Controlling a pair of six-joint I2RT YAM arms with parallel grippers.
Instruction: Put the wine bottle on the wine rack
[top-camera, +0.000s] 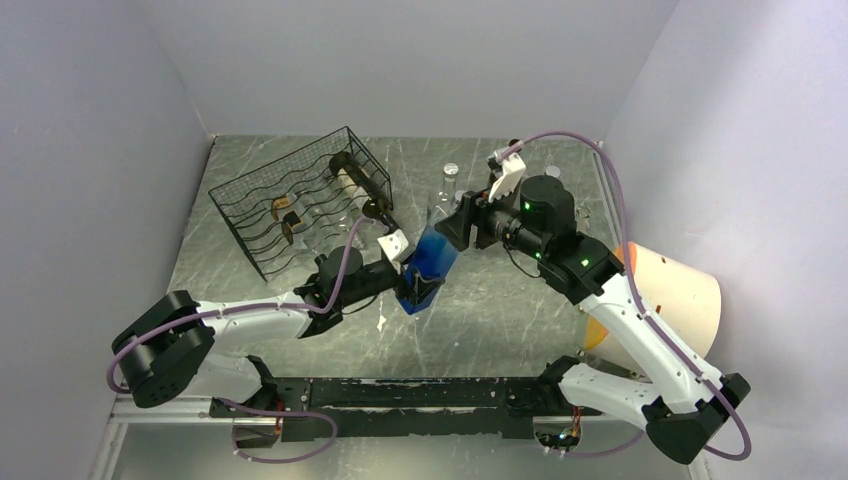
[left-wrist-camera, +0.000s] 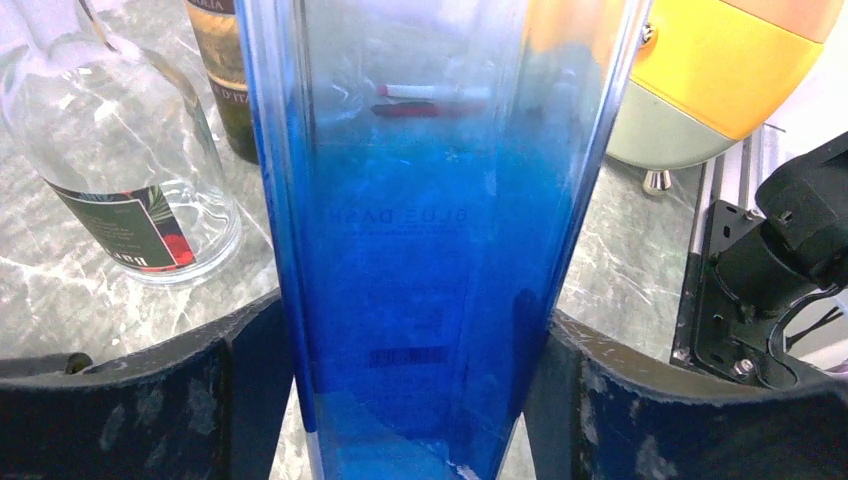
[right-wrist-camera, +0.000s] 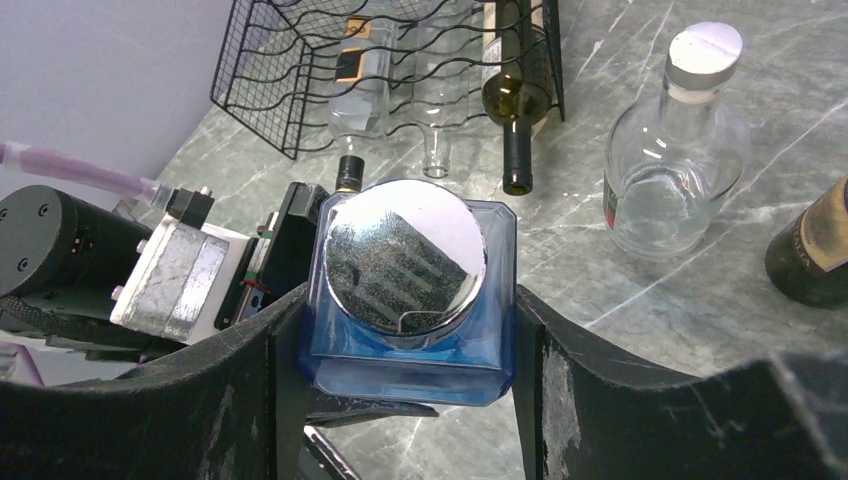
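My left hand (left-wrist-camera: 425, 400) is clenched on the lower body of the blue square wine bottle (top-camera: 427, 260). My right hand (right-wrist-camera: 410, 365) grasps its shoulder, under the silver cap (right-wrist-camera: 405, 255). The bottle leans over the counter (top-camera: 500, 310), near the black wire wine rack (top-camera: 300, 195) but apart from it.

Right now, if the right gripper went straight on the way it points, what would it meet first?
The right gripper would first meet the blue bottle, whose capped top sits between its fingers. Behind it, probably the left arm; depth is unclear.
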